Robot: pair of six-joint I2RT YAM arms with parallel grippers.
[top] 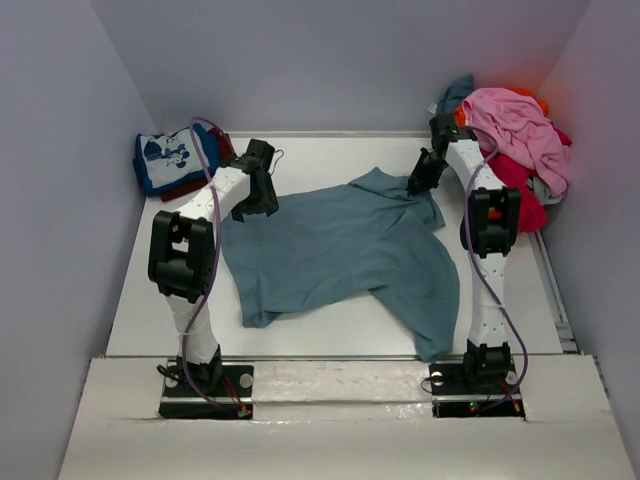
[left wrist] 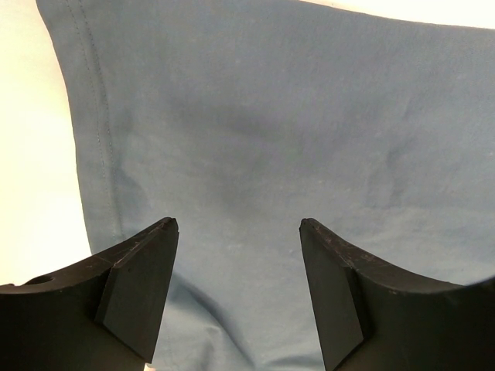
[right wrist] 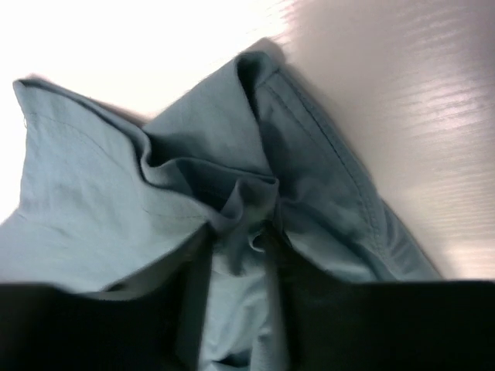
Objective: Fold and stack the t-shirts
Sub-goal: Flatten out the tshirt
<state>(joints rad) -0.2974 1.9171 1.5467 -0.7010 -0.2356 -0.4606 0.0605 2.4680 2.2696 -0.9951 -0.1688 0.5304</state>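
Top external view: slate-blue shirt [top: 340, 250] lies spread and creased across the middle of the bench [top: 330, 340]. Beyond its left side sits a folded blue shirt with white cartoon print [top: 168, 160]; beyond its right side, a loose pile of shirts [top: 520, 140] topped by a pink one. Left wrist view: left hand [left wrist: 238, 224] hangs over the slate-blue shirt near its stitched edge, fingers spread, nothing between them. Right wrist view: right hand [right wrist: 240, 243] pinches a bunched fold at that shirt's far right corner.
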